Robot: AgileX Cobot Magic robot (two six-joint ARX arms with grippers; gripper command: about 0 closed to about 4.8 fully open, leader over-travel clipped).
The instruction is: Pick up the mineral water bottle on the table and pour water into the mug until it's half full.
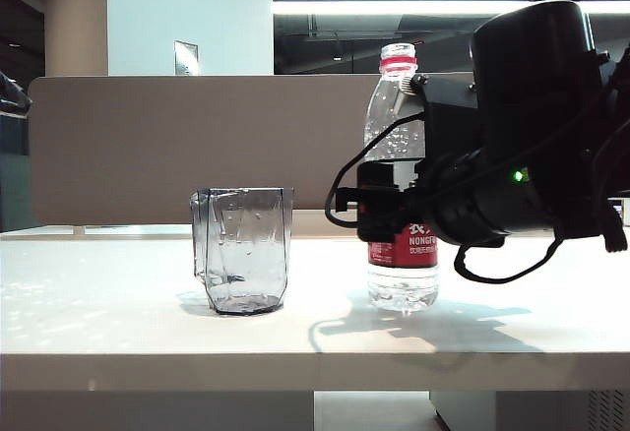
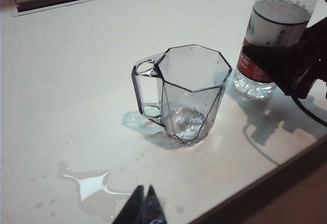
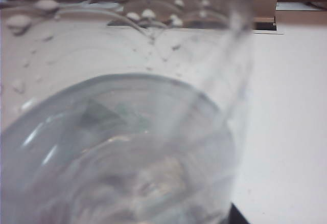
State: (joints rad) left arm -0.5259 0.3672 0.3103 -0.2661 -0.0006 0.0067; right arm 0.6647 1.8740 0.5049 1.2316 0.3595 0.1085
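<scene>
The mineral water bottle is seen standing upright on the table, its base on the white top, so no lift is made yet and, by judgement, the task sits at the grasping step. The mug stands apart from the bottle, toward the left of the exterior view, upright, handle turned away from the bottle; in the left wrist view only a trace of water is noted at its bottom, far short of half full. A small puddle is noted on the tabletop near the front edge, on the side of the mug away from the bottle. The right gripper is placed at the bottle's label band, its dark fingers set around the body at mid-height; whether the pads are already pressed against the plastic cannot be told, since the right wrist view is filled by the blurred bottle wall and droplets, with no finger clearly shown. The grip is therefore judged unconfirmed. The left gripper is held above the near edge of the table, well apart from mug and bottle, its 2 fingertips drawn together and holding nothing. Left to do, by judgement: securing the bottle, lifting, carrying over the mug, tilting, filling to half.
</scene>
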